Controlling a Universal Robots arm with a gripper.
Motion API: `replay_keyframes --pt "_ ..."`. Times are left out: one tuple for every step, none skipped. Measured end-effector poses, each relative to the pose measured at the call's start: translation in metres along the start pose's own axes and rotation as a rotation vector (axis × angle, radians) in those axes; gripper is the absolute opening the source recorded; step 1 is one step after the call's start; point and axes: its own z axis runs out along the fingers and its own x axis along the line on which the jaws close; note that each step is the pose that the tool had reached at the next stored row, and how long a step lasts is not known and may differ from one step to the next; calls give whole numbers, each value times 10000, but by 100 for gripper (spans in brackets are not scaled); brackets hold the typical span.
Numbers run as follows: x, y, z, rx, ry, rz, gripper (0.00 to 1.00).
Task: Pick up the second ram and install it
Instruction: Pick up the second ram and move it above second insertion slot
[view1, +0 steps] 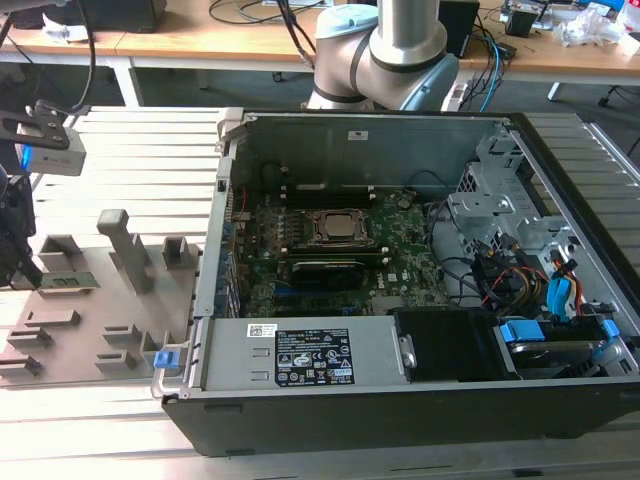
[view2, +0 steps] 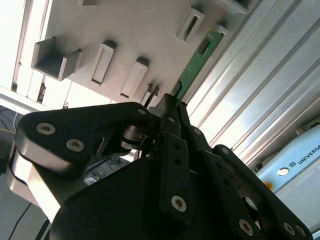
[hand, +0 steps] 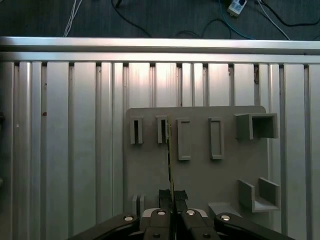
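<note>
The hand (hand: 172, 195) is pinched shut on the second ram (view2: 197, 60), which shows edge-on over the grey fixture plate (hand: 210, 175) on the desk (hand: 75, 150). The ram's near end is hidden by the hand.

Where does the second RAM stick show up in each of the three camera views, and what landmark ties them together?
Exterior view: the second ram is held at the exterior view's far left, above the grey holder plate.
Second wrist view: a green strip running out from the gripper along the plate's edge.
First wrist view: edge-on, a thin line between the gripper's fingertips.
Shared landmark: the grey holder plate.
</note>
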Motion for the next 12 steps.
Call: replay_keyframes --pt "0 0 -12 0 0 0 14" --pt "-1 1 -33 0 0 0 14" --pt "-1 2 -41 0 0 -1 14" --pt "-1 2 -53 0 0 0 14" --pt "-2 2 -68 0 0 -1 14" --pt "-2 3 -78 0 0 0 14" --pt "-2 3 -87 1 -1 0 14" --pt "-3 4 -108 0 -1 0 14" --pt "-3 5 -134 0 0 0 14" --pt "-4 6 -143 0 0 0 14" --pt "-4 6 -153 1 0 -1 14" --pt "-4 6 -164 1 -1 -1 14"
